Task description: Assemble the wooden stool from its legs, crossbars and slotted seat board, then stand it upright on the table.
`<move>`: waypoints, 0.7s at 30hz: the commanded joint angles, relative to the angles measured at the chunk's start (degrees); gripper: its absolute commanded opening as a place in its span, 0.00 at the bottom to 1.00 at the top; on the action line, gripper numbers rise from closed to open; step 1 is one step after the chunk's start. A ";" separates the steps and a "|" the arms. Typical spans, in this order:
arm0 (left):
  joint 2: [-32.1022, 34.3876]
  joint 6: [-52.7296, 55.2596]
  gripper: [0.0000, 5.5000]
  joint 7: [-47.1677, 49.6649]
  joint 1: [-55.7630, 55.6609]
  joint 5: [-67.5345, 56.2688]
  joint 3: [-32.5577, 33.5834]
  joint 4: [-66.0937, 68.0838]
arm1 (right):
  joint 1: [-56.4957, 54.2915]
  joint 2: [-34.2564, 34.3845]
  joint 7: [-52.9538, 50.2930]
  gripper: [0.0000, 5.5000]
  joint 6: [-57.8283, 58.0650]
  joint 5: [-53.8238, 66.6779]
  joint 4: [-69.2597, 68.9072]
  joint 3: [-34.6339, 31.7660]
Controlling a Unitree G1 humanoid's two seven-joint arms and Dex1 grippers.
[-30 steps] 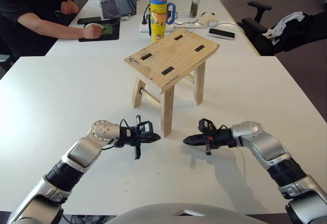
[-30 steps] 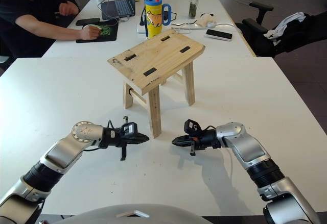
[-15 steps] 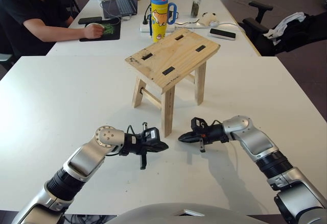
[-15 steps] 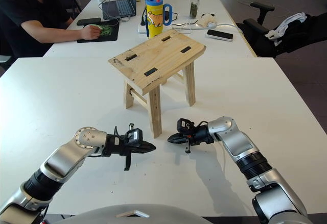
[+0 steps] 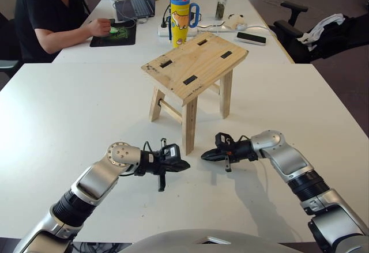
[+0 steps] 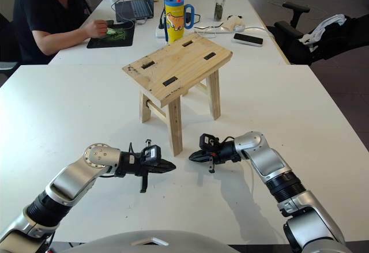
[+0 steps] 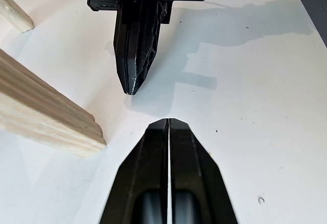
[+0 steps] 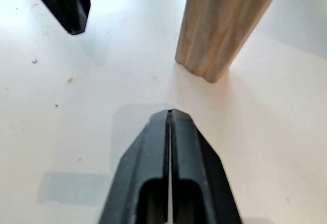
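The wooden stool (image 5: 194,68) stands upright on the white table (image 5: 69,109), its slotted seat board on top, legs and crossbars fitted beneath. Its nearest leg (image 5: 188,127) rests on the tabletop between my two grippers. My left gripper (image 5: 185,165) lies low over the table just left of that leg's foot, shut and holding nothing. My right gripper (image 5: 203,156) points at it from the right, also shut and empty. The tips face each other a short gap apart. In the left wrist view the leg (image 7: 46,117) and the right gripper (image 7: 134,89) appear; the right wrist view catches the leg's foot (image 8: 219,30).
On the table behind stand a yellow mug (image 5: 180,19), a bottle (image 5: 221,0), a phone (image 5: 250,37), a laptop (image 5: 135,2) and a person at the far left. An office chair (image 5: 294,28) sits at the right. Open tabletop spreads left and right of the stool.
Both grippers moved inward toward the stool's front leg between a second ago and half a second ago, then held still. The stool has not moved.
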 commanded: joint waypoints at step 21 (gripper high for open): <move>-26.00 -2.38 0.01 24.40 -2.12 -6.78 8.83 -0.70 | 1.72 -0.99 -4.39 0.00 -1.15 0.03 9.60 -11.76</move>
